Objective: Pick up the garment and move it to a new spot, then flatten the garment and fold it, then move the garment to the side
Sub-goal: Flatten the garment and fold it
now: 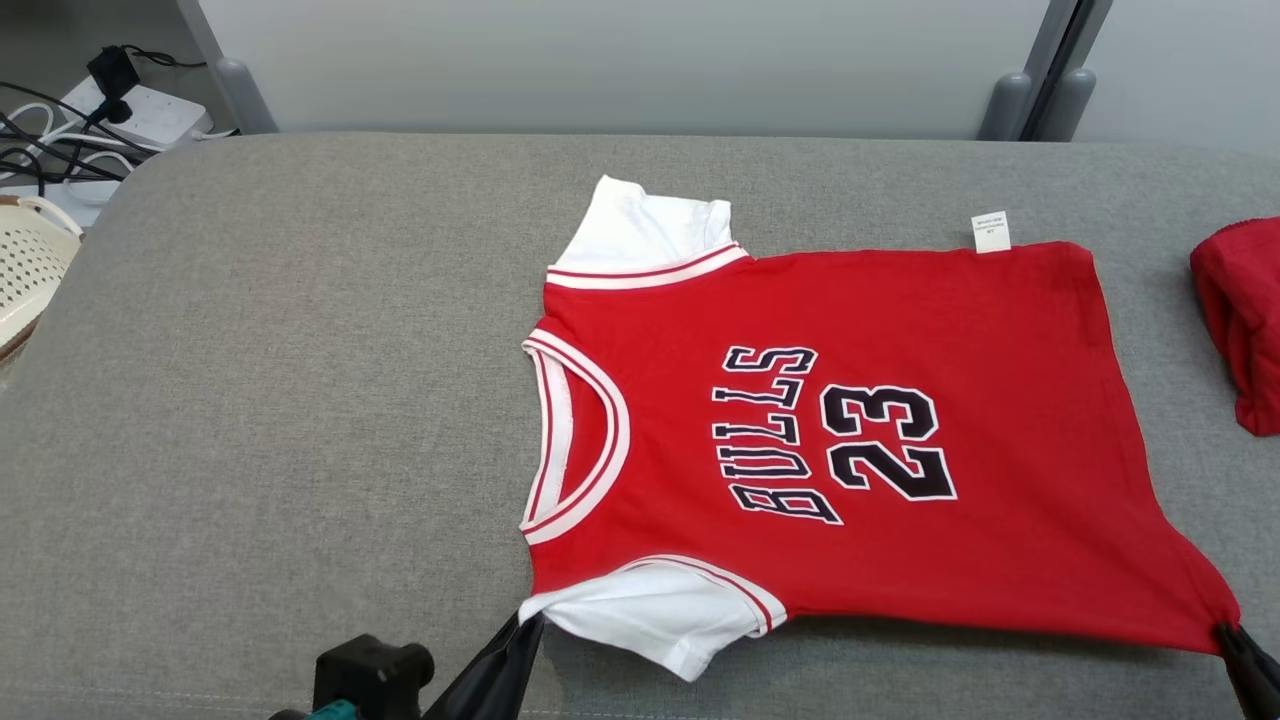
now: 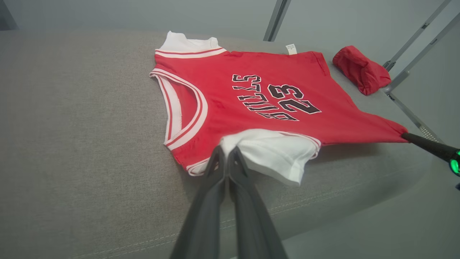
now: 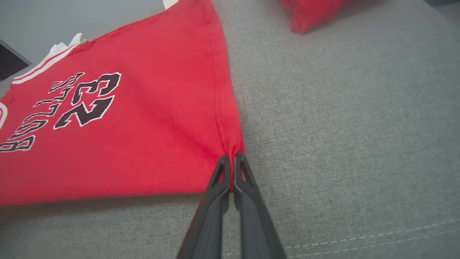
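The garment [image 1: 900,330] is a red jersey with white sleeves and black "BULLS 23" lettering, spread flat on the grey cushion [image 1: 280,400], collar to the left. My left gripper [image 1: 528,618] is shut on the near white sleeve [image 2: 273,151], pinching its edge; in the left wrist view my left gripper [image 2: 227,148] holds that fabric slightly raised. My right gripper [image 1: 1222,630] is shut on the jersey's near hem corner at the lower right; the right wrist view shows my right gripper [image 3: 231,157] clamping the bunched red corner [image 3: 230,142].
A second, crumpled red cloth [image 1: 1245,320] lies at the cushion's right edge. A white basket [image 1: 30,265] stands off the left side, with a power strip and cables [image 1: 90,120] behind it. The cushion's front seam [image 2: 323,198] runs close below my grippers.
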### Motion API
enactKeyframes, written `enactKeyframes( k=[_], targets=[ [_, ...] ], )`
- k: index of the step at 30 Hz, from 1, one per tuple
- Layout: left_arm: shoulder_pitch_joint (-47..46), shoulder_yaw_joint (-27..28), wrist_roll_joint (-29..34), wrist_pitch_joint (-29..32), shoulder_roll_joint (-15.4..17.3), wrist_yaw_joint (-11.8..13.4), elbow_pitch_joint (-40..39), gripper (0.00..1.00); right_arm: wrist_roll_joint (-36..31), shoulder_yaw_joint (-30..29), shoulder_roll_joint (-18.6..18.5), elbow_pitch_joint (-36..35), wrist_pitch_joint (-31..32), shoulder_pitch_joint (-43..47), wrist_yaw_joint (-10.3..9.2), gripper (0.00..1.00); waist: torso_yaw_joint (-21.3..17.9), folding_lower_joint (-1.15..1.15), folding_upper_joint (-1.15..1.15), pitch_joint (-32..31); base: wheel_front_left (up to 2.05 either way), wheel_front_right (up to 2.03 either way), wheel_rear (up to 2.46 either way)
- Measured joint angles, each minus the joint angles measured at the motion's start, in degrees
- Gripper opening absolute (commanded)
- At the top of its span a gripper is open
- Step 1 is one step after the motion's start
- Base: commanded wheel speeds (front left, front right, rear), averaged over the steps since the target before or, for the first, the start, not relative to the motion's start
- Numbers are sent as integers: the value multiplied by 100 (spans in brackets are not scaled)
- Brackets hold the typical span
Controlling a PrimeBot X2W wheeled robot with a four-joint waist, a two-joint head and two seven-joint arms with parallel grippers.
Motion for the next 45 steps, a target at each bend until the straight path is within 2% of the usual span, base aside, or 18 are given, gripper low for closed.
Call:
enactKeyframes(
  k=[6,12,23,35,36,37,38,39,43,45],
  targets=[
    [-433,190,-374,-330,-749,-216,712,0,-310,-517,581,86,582,-332,0,0,-39,0,0,115,0,0,0],
    [-1246,294,-420,-554,-1170,-461,1503,0,-761,-701,719,322,838,-1249,0,0,-70,0,0,356,0,0,0],
    [-2213,324,-129,-972,-1631,-751,2571,0,-1368,-1004,918,888,934,-2468,0,0,14,0,0,705,0,0,0],
    [-3248,271,-24,-1524,-2206,-1223,4404,0,-1756,-948,1003,2018,664,-3545,0,0,61,0,0,1046,0,0,0],
    [-3313,269,-22,-1556,-2251,-1261,4544,0,-1762,-920,1004,2091,621,-3613,0,20,57,0,0,1071,0,0,0],
    [-3411,267,-23,-1608,-2345,-1321,4822,24,-1780,-861,1007,2239,550,-3730,0,80,41,0,0,1112,0,0,0],
    [-3447,267,-24,-1644,-2390,-1350,4956,95,-1788,-828,1010,2308,510,-3774,0,100,29,-1,0,1125,0,0,0],
    [-3477,274,-36,-1666,-2431,-1356,5086,100,-1788,-793,1016,2370,461,-3813,0,100,15,0,0,1133,0,0,0],
    [-3564,315,-33,-1881,-2536,-1396,5484,100,-1786,-722,1045,2526,24,-3868,0,100,-32,0,0,1116,0,0,0],
    [-3570,498,43,-2080,-2593,-1396,5522,100,-1758,-582,1058,2530,-544,-3857,0,100,-69,0,0,1046,0,0,0]
  ],
)
